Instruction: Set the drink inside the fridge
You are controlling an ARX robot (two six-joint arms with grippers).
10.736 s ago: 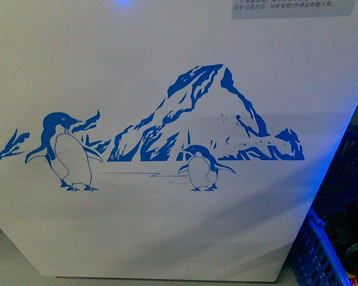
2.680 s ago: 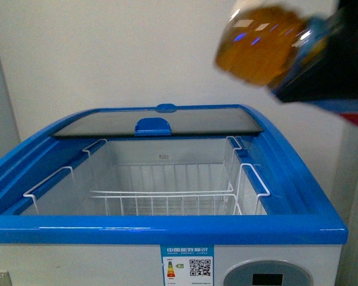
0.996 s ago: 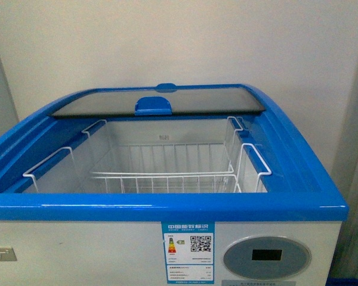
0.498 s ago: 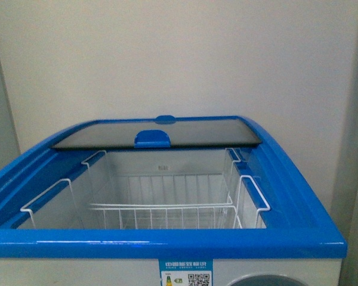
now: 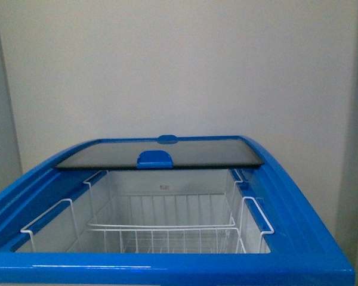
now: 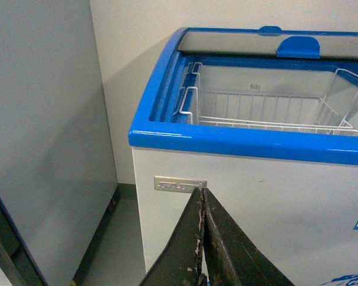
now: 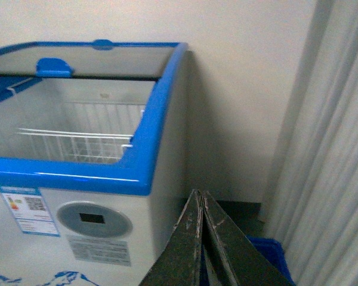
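Fridge (image 5: pixel 310 226) lower in view, wall (image 5: pixel 185 65) behind

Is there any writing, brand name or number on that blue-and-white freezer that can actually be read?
None can be read.
Small grey nameplate on the fridge front: lettering blurred.
Blue-edged label with a black code square: print too small.
Grey round display panel: dark, no digits showing.
White sticker under the panel: lines of tiny print, unreadable.
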